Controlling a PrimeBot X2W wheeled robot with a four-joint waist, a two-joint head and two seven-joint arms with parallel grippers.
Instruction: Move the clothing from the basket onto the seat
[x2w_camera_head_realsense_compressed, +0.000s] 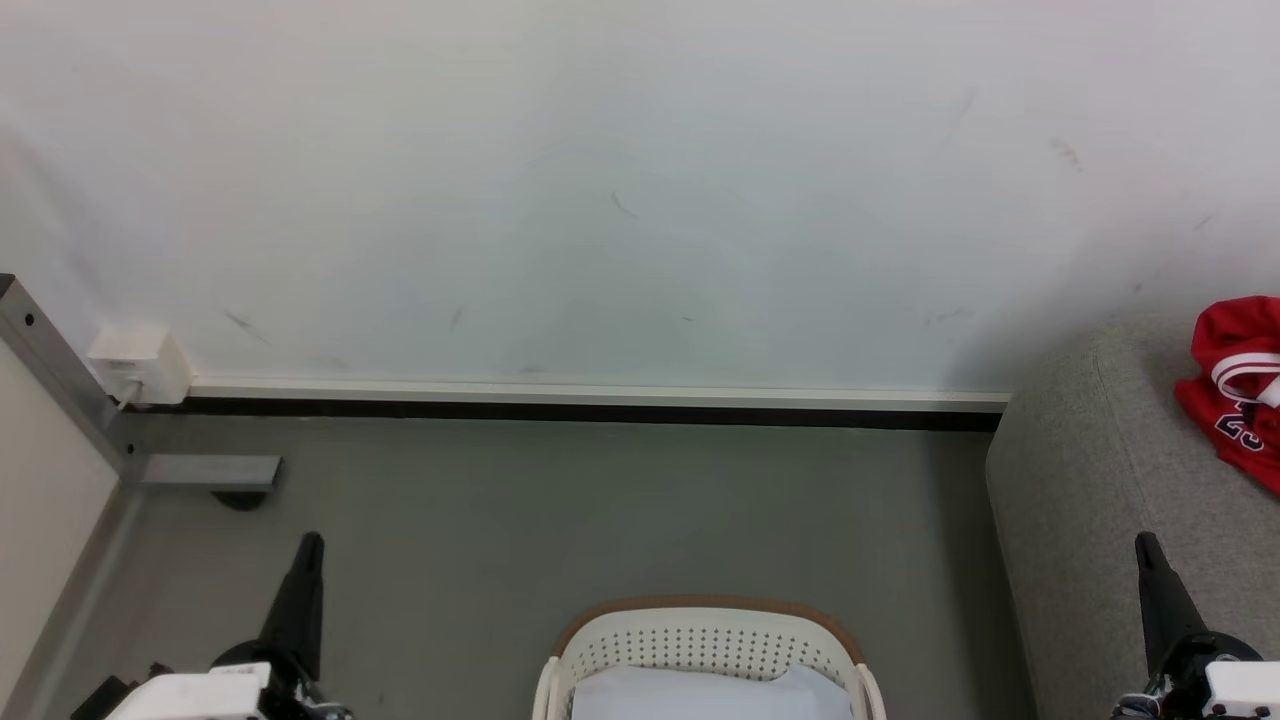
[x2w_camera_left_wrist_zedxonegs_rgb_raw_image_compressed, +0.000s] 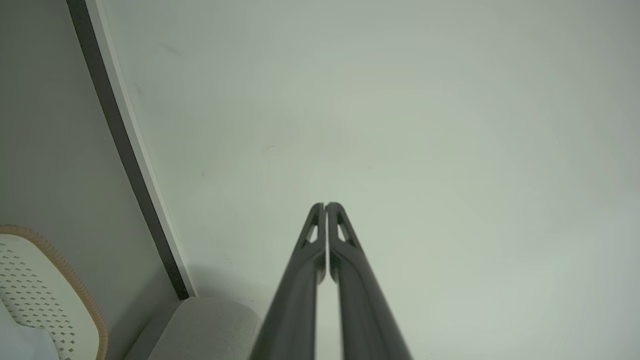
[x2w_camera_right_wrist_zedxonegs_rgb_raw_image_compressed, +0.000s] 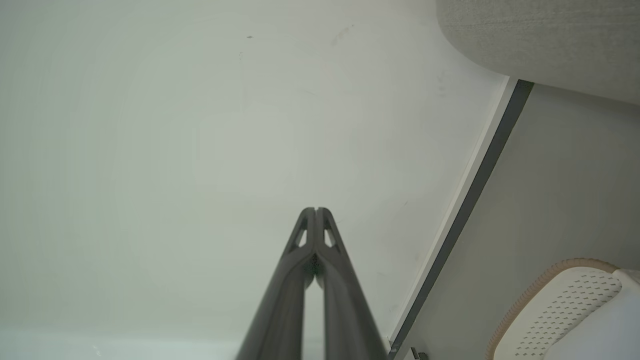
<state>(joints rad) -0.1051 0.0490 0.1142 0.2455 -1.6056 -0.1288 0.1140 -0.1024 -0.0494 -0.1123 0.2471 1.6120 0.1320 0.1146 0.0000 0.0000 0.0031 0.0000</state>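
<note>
A red garment with white trim and dark numerals, the clothing (x2w_camera_head_realsense_compressed: 1240, 390), lies on the light grey seat (x2w_camera_head_realsense_compressed: 1090, 480) at the right edge of the head view. The off-white perforated basket (x2w_camera_head_realsense_compressed: 700, 640) with its brown rim stands on the floor at bottom centre, and a pale white sheet-like thing shows inside it. My left gripper (x2w_camera_head_realsense_compressed: 311, 542) points up at lower left, shut and holding nothing; its fingertips meet in the left wrist view (x2w_camera_left_wrist_zedxonegs_rgb_raw_image_compressed: 325, 205). My right gripper (x2w_camera_head_realsense_compressed: 1145, 540) rises at lower right beside the seat's front, also shut and without a load (x2w_camera_right_wrist_zedxonegs_rgb_raw_image_compressed: 315, 210).
A white wall with a pale skirting and dark strip (x2w_camera_head_realsense_compressed: 600, 405) runs behind the grey floor (x2w_camera_head_realsense_compressed: 560, 500). A metal frame post (x2w_camera_head_realsense_compressed: 50, 360) with a foot and a small white wall box (x2w_camera_head_realsense_compressed: 140, 365) stand at the left. The basket's corner (x2w_camera_right_wrist_zedxonegs_rgb_raw_image_compressed: 560, 305) also appears in the right wrist view.
</note>
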